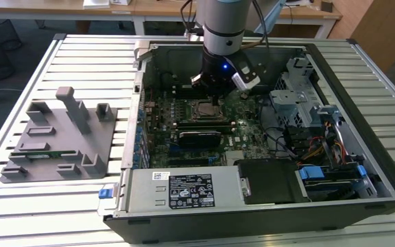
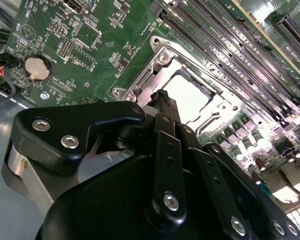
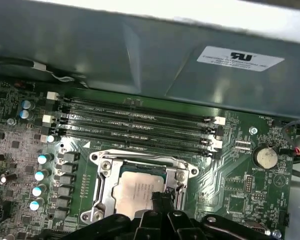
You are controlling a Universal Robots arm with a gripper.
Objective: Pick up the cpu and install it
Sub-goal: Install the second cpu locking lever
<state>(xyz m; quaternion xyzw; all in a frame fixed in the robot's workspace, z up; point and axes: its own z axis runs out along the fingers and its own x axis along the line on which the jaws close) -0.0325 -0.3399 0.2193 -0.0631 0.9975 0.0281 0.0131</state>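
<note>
The cpu (image 3: 135,190) lies flat inside the open metal socket frame (image 3: 102,172) on the green motherboard, its dull silver top facing up. In the second wrist view the cpu (image 2: 192,95) shows as a pale square within the socket frame (image 2: 160,57). My gripper (image 3: 160,201) hangs right over the cpu's edge, its black fingers drawn together to one narrow tip, shut with nothing between them. In the exterior view the gripper (image 1: 215,98) reaches down into the computer case directly above the cpu (image 1: 203,108).
Several empty memory slots (image 3: 140,122) run beside the socket, and a coin battery (image 3: 265,157) sits nearby. The case walls (image 1: 348,98), drive cage (image 1: 290,100) and power supply (image 1: 183,190) hem the arm in. A grey fixture (image 1: 60,139) holding a green memory stick (image 1: 43,153) stands at the exterior view's left.
</note>
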